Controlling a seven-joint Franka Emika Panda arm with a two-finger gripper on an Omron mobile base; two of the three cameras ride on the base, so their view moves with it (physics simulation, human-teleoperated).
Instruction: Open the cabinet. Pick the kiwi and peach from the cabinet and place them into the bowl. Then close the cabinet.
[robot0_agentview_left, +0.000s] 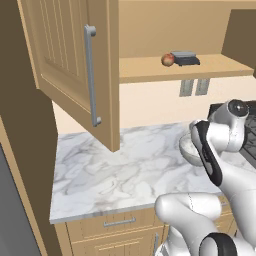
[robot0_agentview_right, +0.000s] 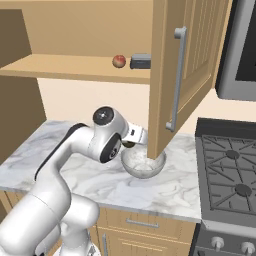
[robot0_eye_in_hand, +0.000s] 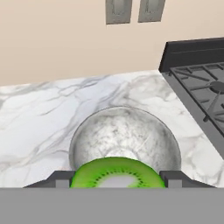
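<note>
The big light-wood wall cabinet (robot0_agentview_left: 75, 60) has both doors swung wide open. On its shelf sits the small round reddish-orange peach (robot0_agentview_left: 168, 59), just beside a flat dark grey block (robot0_agentview_left: 185, 58).

Down on the white marble worktop (robot0_agentview_left: 115, 170) stands the wide, round, shallow grey speckled bowl (robot0_eye_in_hand: 124, 135), near the black stove (robot0_agentview_right: 232, 170). In the right base view the open right door hangs in front of part of the bowl.

The white robot arm bends low over the worktop. Its pincer (robot0_eye_in_hand: 117, 179) hangs right above the bowl, and its two dark fingers (robot0_eye_in_hand: 59, 179) sit tight on each side of the bright green cut kiwi (robot0_eye_in_hand: 117, 173). The kiwi is held over the near edge of the bowl, not yet lying in it.

Two grey wall plugs (robot0_eye_in_hand: 134, 9) sit on the cream wall behind.
</note>
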